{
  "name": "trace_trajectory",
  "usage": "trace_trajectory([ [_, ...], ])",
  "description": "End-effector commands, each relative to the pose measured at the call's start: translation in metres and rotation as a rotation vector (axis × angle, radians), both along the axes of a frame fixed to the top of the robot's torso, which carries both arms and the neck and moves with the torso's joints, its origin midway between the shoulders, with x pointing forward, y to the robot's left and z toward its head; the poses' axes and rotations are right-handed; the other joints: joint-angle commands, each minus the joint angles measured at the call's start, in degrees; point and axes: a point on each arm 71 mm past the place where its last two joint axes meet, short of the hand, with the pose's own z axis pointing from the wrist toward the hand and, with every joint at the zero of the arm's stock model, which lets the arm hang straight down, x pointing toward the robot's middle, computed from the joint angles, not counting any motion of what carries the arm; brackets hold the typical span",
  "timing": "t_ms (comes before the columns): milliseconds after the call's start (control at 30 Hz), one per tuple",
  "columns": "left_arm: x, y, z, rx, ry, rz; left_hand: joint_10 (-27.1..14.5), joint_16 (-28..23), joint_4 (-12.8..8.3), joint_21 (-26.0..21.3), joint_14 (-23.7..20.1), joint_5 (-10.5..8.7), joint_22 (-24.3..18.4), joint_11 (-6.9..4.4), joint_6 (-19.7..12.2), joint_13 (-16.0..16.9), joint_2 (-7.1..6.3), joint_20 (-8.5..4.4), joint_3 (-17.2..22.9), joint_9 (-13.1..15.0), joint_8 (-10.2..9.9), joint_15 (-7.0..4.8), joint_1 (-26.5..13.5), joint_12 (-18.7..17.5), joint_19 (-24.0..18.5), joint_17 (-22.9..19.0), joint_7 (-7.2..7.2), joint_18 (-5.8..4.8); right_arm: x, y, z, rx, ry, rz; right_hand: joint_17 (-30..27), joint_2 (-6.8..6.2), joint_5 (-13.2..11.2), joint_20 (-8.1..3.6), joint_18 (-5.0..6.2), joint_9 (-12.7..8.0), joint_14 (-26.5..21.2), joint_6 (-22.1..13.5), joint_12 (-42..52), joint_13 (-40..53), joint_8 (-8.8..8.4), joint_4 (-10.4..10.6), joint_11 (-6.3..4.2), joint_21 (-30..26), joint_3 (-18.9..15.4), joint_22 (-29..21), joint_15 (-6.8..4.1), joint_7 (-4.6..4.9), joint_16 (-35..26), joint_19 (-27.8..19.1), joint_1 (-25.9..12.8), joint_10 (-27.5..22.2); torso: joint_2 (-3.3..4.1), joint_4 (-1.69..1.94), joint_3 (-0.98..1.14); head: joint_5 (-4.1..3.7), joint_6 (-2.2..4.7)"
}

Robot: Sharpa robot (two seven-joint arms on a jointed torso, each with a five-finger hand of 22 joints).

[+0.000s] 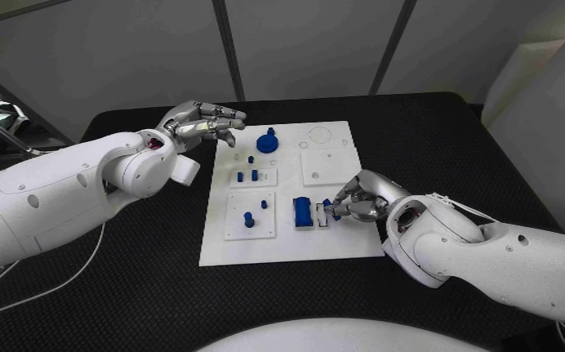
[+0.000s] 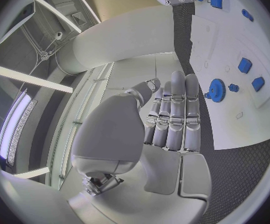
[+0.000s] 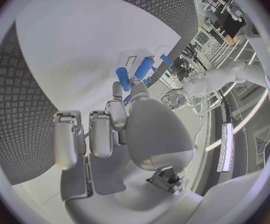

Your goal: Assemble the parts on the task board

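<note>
**Inspector:** Two robot hands are at the white board in the middle of the black desk. The right robot hand hovers at the board's near right side, fingertips closed in on a small blue piece beside the larger blue block. I judge it is pinching that piece to seat it there.

**Clerk:** And the left?

**Inspector:** The left robot hand hovers off the board's far left corner, fingers curled loosely, holding nothing. Probably parked there to keep clear of the work.

**Clerk:** Where are the other pieces?

**Inspector:** On the board. A blue gear stands near the far edge, just beside the left robot hand. Small blue pegs stand in the left middle panel, and two blue pegs stand in the near left panel.

**Clerk:** Progress?

**Inspector:** Partial, in my judgement. The far right panel looks bare.
</note>
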Motion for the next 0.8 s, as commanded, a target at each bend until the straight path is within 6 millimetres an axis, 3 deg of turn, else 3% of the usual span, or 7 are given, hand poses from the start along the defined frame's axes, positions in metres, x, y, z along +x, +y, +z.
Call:
trace_trajectory([
  [33,0.0,-0.003,0.002,-0.011,-0.001,-0.016,-0.4,0.0,0.1,-0.2,-0.3,0.35,-0.1,0.15,0.1,0.1,0.36,0.14,-0.3,0.0,-0.2,0.11,-0.1,-0.3,0.2,0.0,0.24,-0.69,0.001,0.006,-0.004,-0.001,0.051,0.027,5.8,-0.13,-0.5,-0.45,-0.43,-0.1,4.0,0.4,0.4,0.0,0.26,0.3,-0.56,0.4,-0.4,15.1,-0.45,0.04,0.2,5.9,-1.2,0.9,-0.02,-0.04,-0.01,0.11,-0.12],
  [800,0.0,-0.004,0.002,-0.012,-0.001,-0.017,-0.4,0.0,0.1,-0.2,-0.3,0.36,-0.1,0.15,0.1,0.1,0.36,0.15,-0.3,0.0,-0.2,0.12,-0.1,-0.3,0.1,0.0,0.25,-0.7,0.005,0.015,-0.012,-0.052,0.091,0.042,5.6,-0.08,-1.3,-0.76,-0.43,0.4,3.9,3.6,0.1,-0.1,1.16,2.9,-1.21,0.4,-2.0,15.1,-0.9,-0.87,0.0,5.9,-3.6,1.0,-0.06,-0.15,0.05,0.26,-0.21],
])
